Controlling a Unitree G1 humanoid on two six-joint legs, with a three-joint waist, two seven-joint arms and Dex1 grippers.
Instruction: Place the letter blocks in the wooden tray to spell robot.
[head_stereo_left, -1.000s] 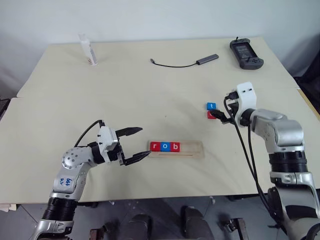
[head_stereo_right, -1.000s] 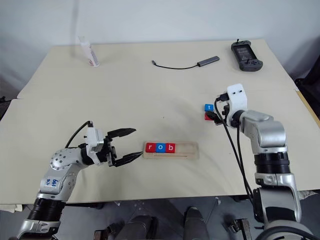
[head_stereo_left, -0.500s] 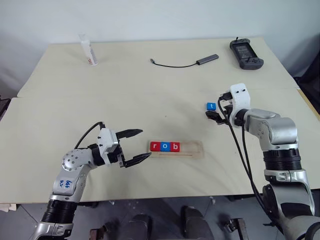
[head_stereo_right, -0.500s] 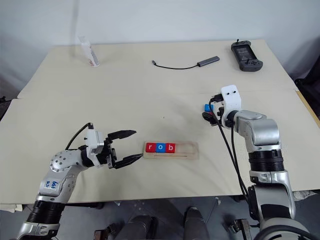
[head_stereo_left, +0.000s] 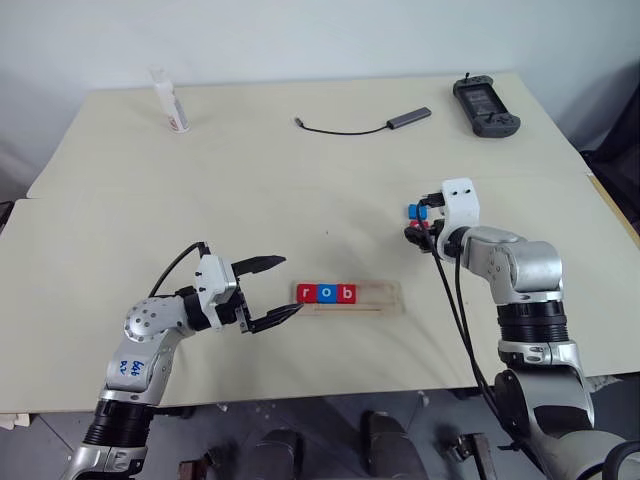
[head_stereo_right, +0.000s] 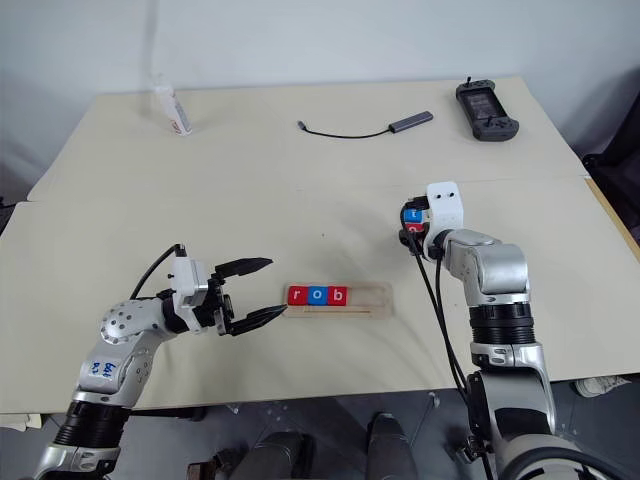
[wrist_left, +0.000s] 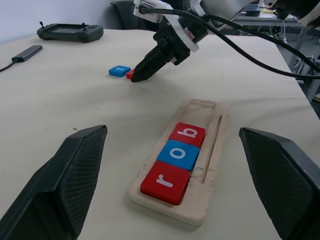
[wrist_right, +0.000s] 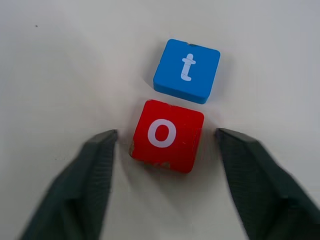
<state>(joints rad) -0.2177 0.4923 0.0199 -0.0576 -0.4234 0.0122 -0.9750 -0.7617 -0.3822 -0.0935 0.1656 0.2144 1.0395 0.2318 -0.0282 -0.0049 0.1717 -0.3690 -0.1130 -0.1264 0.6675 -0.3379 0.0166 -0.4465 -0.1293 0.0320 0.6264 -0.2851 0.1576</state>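
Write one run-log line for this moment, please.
tray: r, o, b seated | right pincer: open, straddling red o block | blue t block: on table | left pincer: open

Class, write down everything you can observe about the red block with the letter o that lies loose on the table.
The red o block is a small square tile with rounded corners and a white lowercase o on top, slightly chipped along one lower edge. It lies flat on the table, outside the wooden tray, beside the blue t block with a thin gap between them. The right end effector straddles it, a finger on either side, neither yet touching it.
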